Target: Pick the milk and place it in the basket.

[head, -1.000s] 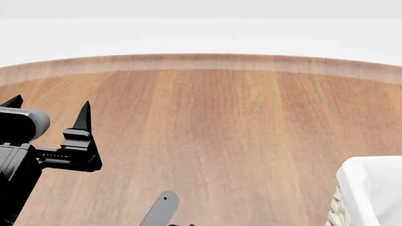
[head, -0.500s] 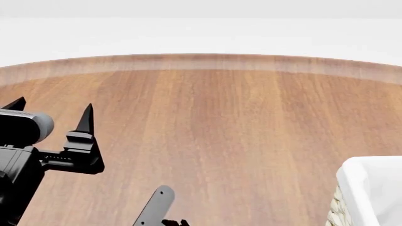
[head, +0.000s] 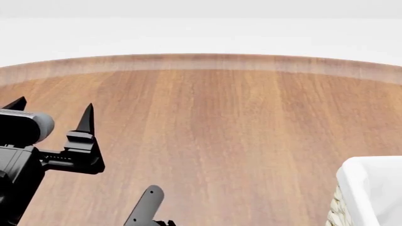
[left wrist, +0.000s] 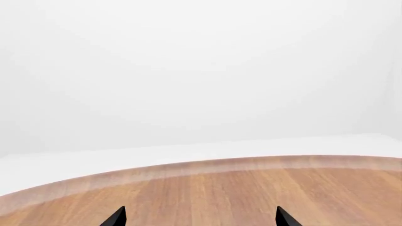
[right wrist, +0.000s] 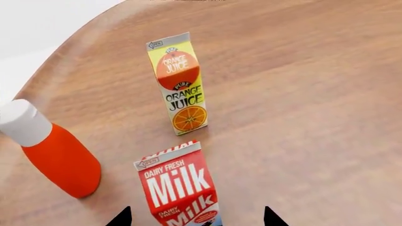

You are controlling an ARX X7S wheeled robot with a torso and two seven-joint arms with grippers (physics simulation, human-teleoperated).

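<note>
— What crowds the milk [right wrist: 180, 190]?
— The juice carton [right wrist: 179, 84] stands just beyond it, with a narrow gap between them. A red bottle [right wrist: 53, 150] with a white cap stands near its side, apart from it.
— Any open side?
— Its other side is bare wood, open for a gripper to pass.
— And the rest of the table [head: 226, 122]?
— The far half lies open; the basket [head: 370, 193] fills the near right corner.

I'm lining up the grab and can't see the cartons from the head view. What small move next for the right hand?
Probably ease the right hand straight ahead onto the milk. Its fingertips are spread with the carton between them but beyond their tips, upright, the orange juice carton standing apart behind it.
</note>
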